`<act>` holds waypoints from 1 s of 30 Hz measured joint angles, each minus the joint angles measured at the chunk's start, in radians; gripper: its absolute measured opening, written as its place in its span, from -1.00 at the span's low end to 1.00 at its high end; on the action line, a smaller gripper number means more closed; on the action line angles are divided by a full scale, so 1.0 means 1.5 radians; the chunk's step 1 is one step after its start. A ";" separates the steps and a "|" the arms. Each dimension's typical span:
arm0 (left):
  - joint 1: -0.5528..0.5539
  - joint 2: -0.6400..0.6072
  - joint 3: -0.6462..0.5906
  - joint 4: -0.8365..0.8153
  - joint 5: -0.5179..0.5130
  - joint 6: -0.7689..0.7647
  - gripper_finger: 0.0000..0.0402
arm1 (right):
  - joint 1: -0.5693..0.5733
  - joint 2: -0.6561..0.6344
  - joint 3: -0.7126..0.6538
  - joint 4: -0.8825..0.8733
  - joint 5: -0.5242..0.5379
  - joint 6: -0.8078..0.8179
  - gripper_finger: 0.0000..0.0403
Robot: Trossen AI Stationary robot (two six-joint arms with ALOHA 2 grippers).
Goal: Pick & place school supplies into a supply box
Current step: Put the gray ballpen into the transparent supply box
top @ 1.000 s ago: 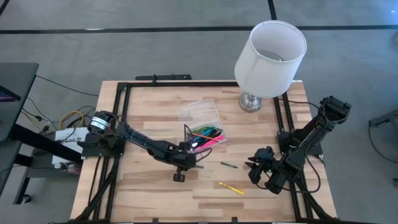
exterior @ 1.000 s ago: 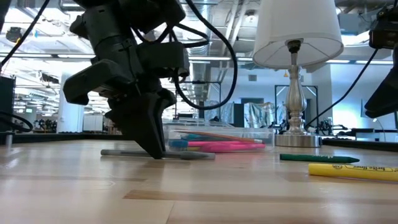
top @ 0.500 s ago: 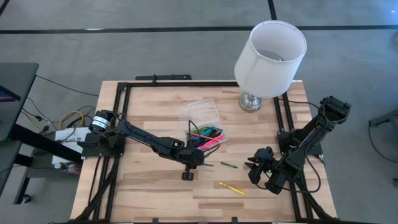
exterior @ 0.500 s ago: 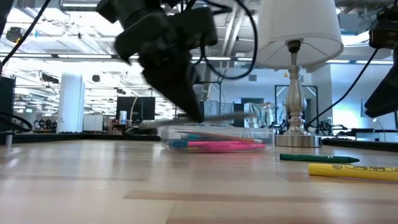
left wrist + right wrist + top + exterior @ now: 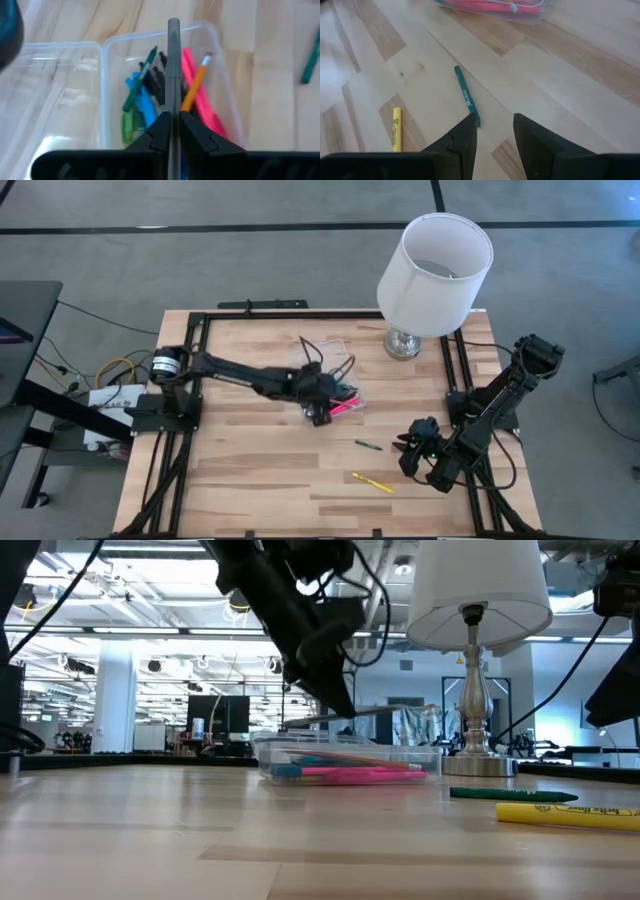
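high view: the left gripper [image 5: 318,406] reaches over the clear supply box [image 5: 322,372] near the table's [image 5: 250,480] middle, beside the white lamp [image 5: 432,265]. the right gripper [image 5: 412,448] waits low by the right edge, near a green pen [image 5: 367,445] and a yellow marker [image 5: 372,482].

low view: the left gripper holds a grey pen [image 5: 330,720] roughly level above the box, clear of it; pink and blue supplies lie inside.

left wrist view: its fingers [image 5: 159,131] are clamped on the grey pen directly over the open box, which holds green, blue, pink, orange and black pens.

right wrist view: the right gripper's fingers [image 5: 462,137] stand apart, holding nothing, above the green pen.
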 joint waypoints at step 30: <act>0.065 0.045 0.000 -0.057 0.140 0.102 -0.40 | -0.058 0.000 0.000 0.063 -0.001 -0.070 -0.41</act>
